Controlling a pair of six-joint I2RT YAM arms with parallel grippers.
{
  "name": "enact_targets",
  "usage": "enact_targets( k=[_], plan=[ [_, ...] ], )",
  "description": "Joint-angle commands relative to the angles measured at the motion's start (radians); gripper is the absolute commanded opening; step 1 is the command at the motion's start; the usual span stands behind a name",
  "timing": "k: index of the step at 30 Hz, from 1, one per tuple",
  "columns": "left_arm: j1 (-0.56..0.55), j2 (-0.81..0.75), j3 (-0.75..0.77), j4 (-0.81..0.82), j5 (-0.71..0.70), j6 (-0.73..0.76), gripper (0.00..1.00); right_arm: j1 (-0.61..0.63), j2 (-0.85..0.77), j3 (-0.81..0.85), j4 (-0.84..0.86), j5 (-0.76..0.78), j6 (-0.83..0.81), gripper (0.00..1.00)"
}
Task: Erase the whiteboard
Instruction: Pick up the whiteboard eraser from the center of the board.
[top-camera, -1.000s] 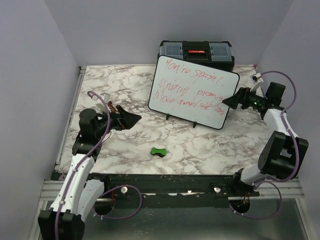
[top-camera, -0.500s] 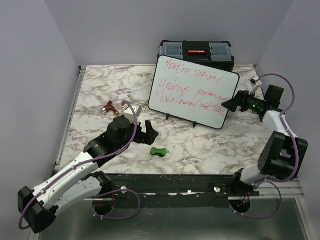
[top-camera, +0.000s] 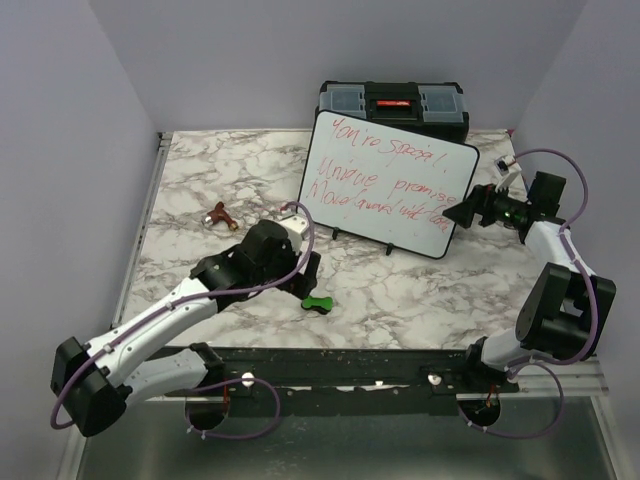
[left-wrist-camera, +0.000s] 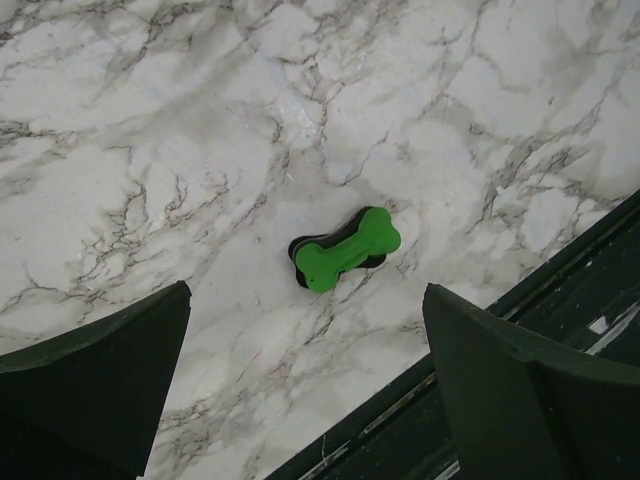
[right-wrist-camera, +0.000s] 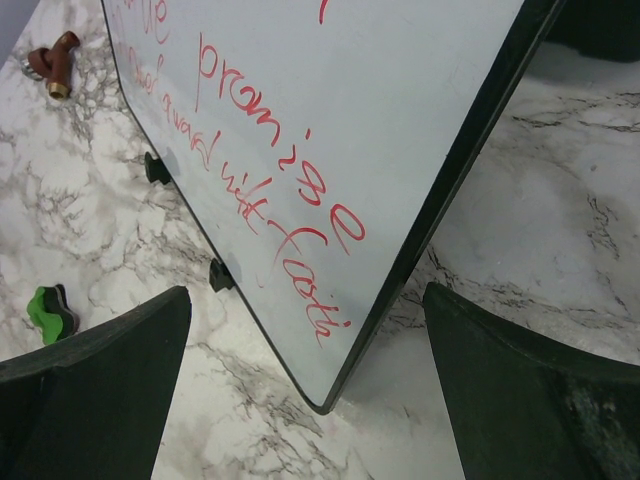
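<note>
Marble table (top-camera: 200, 180), toolbox (top-camera: 393, 101) behind whiteboard (top-camera: 388, 180), green eraser (top-camera: 317, 302)

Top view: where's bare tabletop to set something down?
Free: the back-left marble between the table's left edge, the brown object and the whiteboard; also the near-right stretch between the green eraser and the right arm's base. Crowded: around the eraser under the left gripper, and the whiteboard's right edge by the right gripper.

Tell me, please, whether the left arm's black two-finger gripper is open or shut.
Open. The left gripper shows its fingers wide apart in the left wrist view, with the green bone-shaped eraser lying untouched beneath.
</note>
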Motion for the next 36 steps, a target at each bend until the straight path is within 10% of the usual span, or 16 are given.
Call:
enact_targets(
  k=[1,17,36],
  plan=[
    [-0.028,0.069,0.023,-0.026,0.074,0.138,0.99,-0.003,0.004,-0.003,-0.038,0.015,-0.051,1.00],
    [-0.120,0.443,0.089,0.138,0.311,0.538,0.88,-0.004,0.001,-0.003,-0.041,0.027,-0.058,1.00],
    [-0.155,0.586,0.117,0.018,0.129,0.499,0.68,-0.006,0.018,0.004,-0.051,0.027,-0.055,1.00]
  ],
)
